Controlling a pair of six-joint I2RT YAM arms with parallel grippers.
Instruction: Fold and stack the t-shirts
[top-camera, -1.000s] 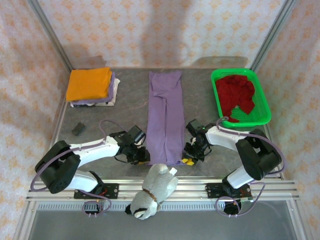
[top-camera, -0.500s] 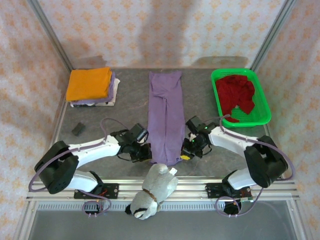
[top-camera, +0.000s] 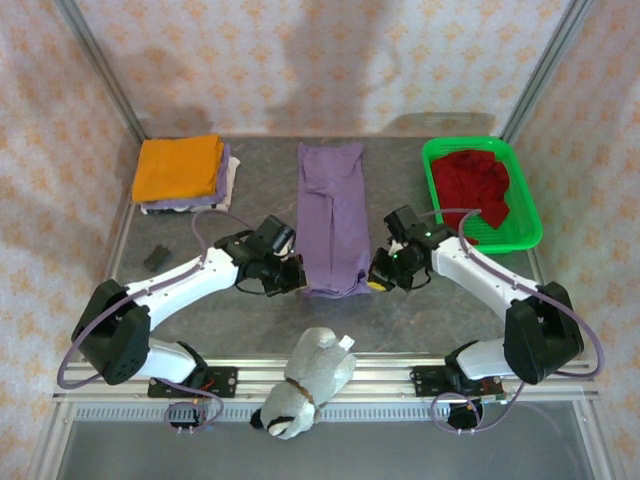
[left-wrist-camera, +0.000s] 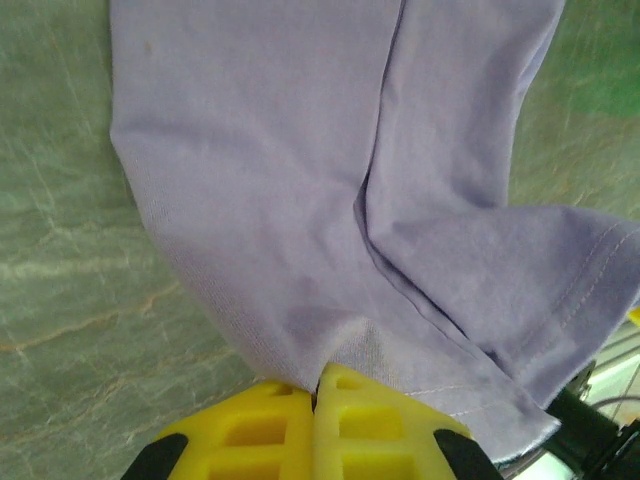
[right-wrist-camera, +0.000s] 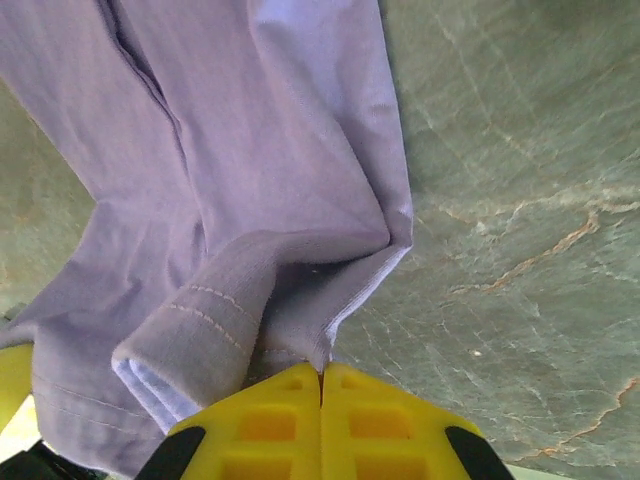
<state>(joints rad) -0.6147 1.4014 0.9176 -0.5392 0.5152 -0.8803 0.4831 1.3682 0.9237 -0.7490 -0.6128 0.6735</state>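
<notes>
Grey marbled tabletop (top-camera: 260, 200) holds a long, narrow-folded lavender-purple cloth t-shirt (top-camera: 332, 215). The left gripper (top-camera: 290, 277) and right gripper (top-camera: 380, 272) are each clamped on a near hem corner, one per side, probably so that end lifts evenly for the next fold. Left of it a folded orange t-shirt (top-camera: 178, 167) tops the stack; right of it a crumpled dark red t-shirt (top-camera: 475, 185) waits in a green plastic basket (top-camera: 532, 210).

stack (top-camera: 180, 170) left, tee (top-camera: 333, 215) centre, basket (top-camera: 529, 205) right, cloth (top-camera: 475, 185) seemingly inside
</notes>
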